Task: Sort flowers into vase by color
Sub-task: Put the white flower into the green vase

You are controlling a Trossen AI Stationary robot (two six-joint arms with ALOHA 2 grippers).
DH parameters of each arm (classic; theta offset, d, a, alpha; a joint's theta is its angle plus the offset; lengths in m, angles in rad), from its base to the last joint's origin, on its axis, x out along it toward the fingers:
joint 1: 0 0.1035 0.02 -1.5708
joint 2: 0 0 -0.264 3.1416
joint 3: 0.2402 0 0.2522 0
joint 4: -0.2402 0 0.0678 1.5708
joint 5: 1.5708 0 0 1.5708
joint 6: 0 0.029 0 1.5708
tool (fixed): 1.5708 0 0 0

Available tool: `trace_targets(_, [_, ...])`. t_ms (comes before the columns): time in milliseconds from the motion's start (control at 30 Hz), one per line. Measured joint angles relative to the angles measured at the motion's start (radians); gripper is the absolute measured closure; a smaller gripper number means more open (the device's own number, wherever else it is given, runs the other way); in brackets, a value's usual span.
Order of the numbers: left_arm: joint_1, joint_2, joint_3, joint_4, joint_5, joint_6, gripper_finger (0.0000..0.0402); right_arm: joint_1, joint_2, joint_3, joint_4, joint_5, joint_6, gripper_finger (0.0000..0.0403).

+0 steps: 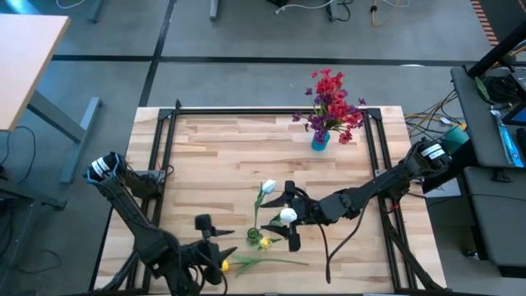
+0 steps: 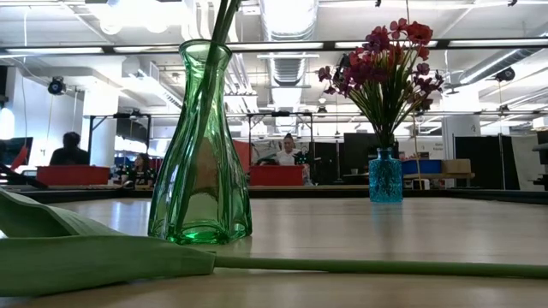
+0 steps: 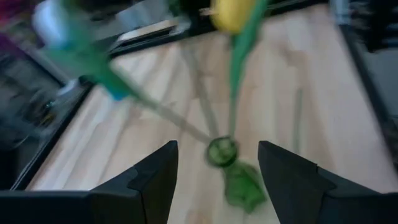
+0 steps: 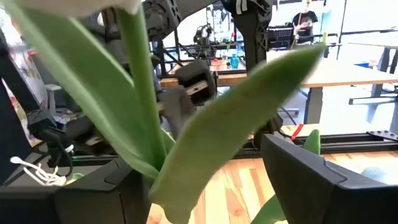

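Right hand (image 1: 289, 215) is open around a white tulip (image 1: 288, 216) above the green vase (image 1: 263, 241) mid-worktop (image 1: 214, 156); its stem is already in the neck. Next: close on the tulip. Left hand (image 1: 215, 238) is moving, half open, close by.

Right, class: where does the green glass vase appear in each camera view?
High view: green vase, lower centre of the table.
Low view: left foreground.
Left wrist view: centre, seen from above.
Right wrist view: not visible.
Shared landmark: blue vase, high and low views.
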Motion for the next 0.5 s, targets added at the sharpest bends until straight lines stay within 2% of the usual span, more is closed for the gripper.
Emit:
trace_targets(100, [0.043,-0.006,0.000,0.144,0.081,0.224,0.0204,0.002,0.000,0.000,0.000,0.001,-0.007,0.0151])
trace_targets(200, [0.097,-0.012,-0.001,0.219,0.116,0.357,0.0218,0.002,0.000,0.000,-0.003,0.000,-0.009,0.0160])
trace_targets(333, [0.173,-0.013,-0.002,0.243,0.175,0.416,0.0236,0.003,0.000,0.000,-0.008,0.000,-0.010,0.0165])
trace_targets(500, [0.227,-0.013,-0.013,0.286,0.179,0.465,0.0244,0.005,0.000,0.000,-0.022,-0.001,-0.016,0.0165])
